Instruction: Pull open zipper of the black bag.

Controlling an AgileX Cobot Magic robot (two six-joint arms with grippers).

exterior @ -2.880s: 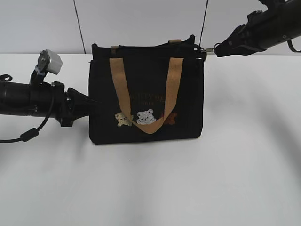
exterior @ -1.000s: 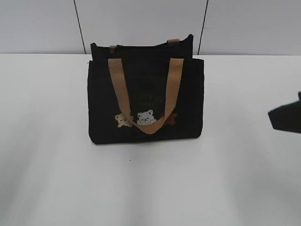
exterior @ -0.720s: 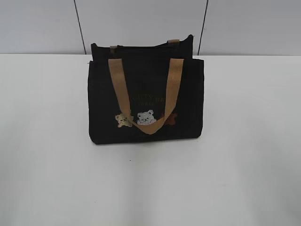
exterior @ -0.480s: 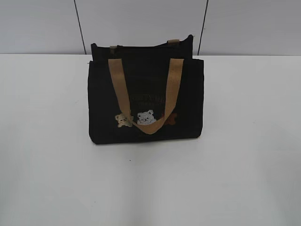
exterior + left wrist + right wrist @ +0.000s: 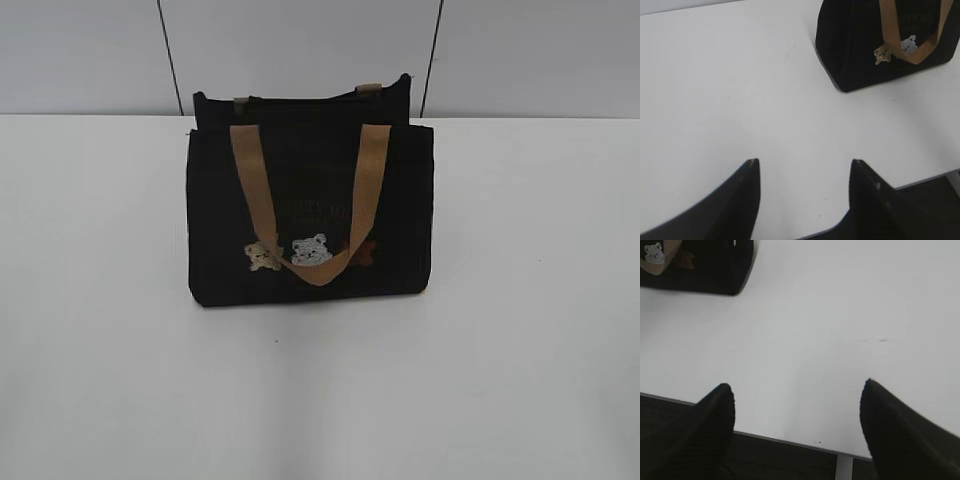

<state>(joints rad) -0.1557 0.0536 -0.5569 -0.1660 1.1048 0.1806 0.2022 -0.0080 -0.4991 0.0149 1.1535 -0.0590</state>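
Note:
The black bag [image 5: 310, 215] stands upright on the white table [image 5: 520, 350], its tan handle and bear patches facing me. Its top edge gapes a little. The zipper pull does not show in any view. Neither arm appears in the exterior view. In the left wrist view my left gripper [image 5: 805, 162] hangs open over the table's near edge, empty, with the black bag [image 5: 855, 45] far off at the upper right. My right gripper [image 5: 797, 387] is also open and empty above the front edge, and a corner of the black bag [image 5: 705, 267] sits at the upper left.
A grey panelled wall [image 5: 300, 50] rises behind the table. The table's front edge [image 5: 790, 440] runs under the right gripper, with dark floor below. Bare white tabletop [image 5: 740, 90] lies between the left gripper and the bag.
Both arms have drawn back from the bag and left the exterior view; the right one was last seen at the right edge a second ago. The bag stands alone, unmoved.

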